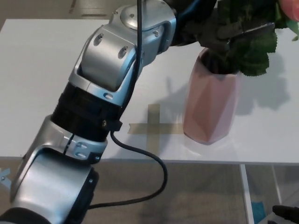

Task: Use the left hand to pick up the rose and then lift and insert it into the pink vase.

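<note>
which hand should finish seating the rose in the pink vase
Left. The left hand is already above the pink vase, among the rose leaves at the vase mouth, and has already opened, so it probably just draws back. The right hand is just in view at the bottom right corner.

arm (100,88): silver shells, black bands, round screws
cable (154,165): black, looped
hand (201,23): black

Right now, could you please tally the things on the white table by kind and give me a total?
Pink vase: 1
Rose, standing in the vase, its pink bloom at the picture's top right edge: 1
Tape cross on the table: 1
Total: 3
</note>
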